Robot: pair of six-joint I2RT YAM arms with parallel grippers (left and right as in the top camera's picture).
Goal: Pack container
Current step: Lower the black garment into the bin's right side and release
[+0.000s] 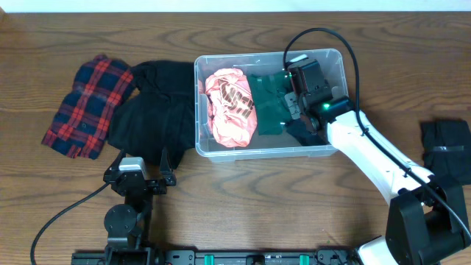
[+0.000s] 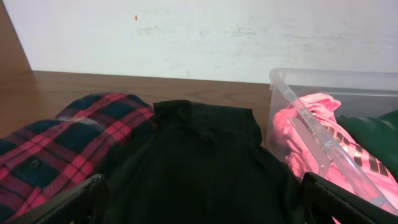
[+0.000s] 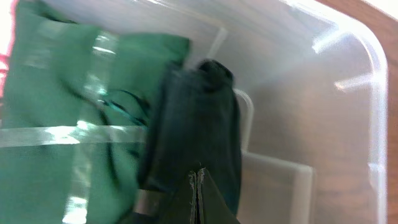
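The clear plastic container point(image 1: 196, 110) stands at the table's middle right. It holds a pink garment point(image 1: 229, 107) on the left and a green garment point(image 1: 266, 103) beside it. My right gripper point(image 1: 300, 110) is inside the container's right end, shut and empty above a dark folded garment point(image 1: 298, 131). In the right wrist view the shut fingertips point(image 3: 198, 180) are over this dark garment point(image 3: 199, 118) next to the green one point(image 3: 56, 93), near the container's wall point(image 3: 348, 93). My left gripper point(image 1: 140, 173) is open and empty at the front edge, its fingers point(image 2: 202, 205) facing a black garment point(image 2: 199, 162).
A red plaid shirt point(image 1: 88, 107) lies at the far left, next to the black garment point(image 1: 154, 110) that touches the container's left wall. Another black folded cloth point(image 1: 447, 147) lies at the right edge. The right arm's cable arcs over the container.
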